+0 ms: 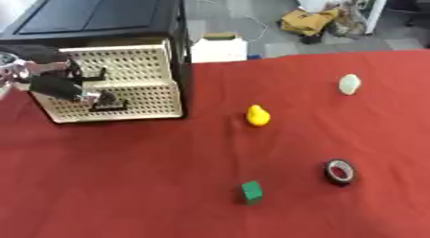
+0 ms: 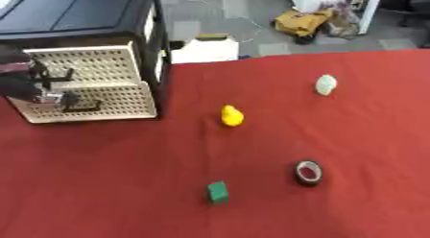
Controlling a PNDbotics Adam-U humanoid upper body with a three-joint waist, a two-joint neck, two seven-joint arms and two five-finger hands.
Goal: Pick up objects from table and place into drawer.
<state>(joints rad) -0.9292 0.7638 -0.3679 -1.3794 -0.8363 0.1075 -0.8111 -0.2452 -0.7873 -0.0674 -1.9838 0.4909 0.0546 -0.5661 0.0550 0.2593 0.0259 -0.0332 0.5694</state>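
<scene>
A black cabinet point(image 1: 101, 16) stands at the table's far left with two cream perforated drawers point(image 1: 143, 95) in its front. My left hand point(image 1: 60, 87) comes in from the left edge and sits against the upper drawer's front, right by its black handle point(image 1: 112, 107); blur hides how it holds there. On the red cloth lie a yellow rounded object point(image 1: 258, 115), a pale whitish object point(image 1: 349, 84), a black roll of tape point(image 1: 339, 172) and a small green block point(image 1: 251, 192). None of them is near my hand. My right hand shows in neither view.
The red tablecloth point(image 1: 126, 184) runs to the far edge, where a white box point(image 1: 218, 49) stands on the floor just beyond it. Bags and clutter point(image 1: 315, 21) lie farther back on the floor.
</scene>
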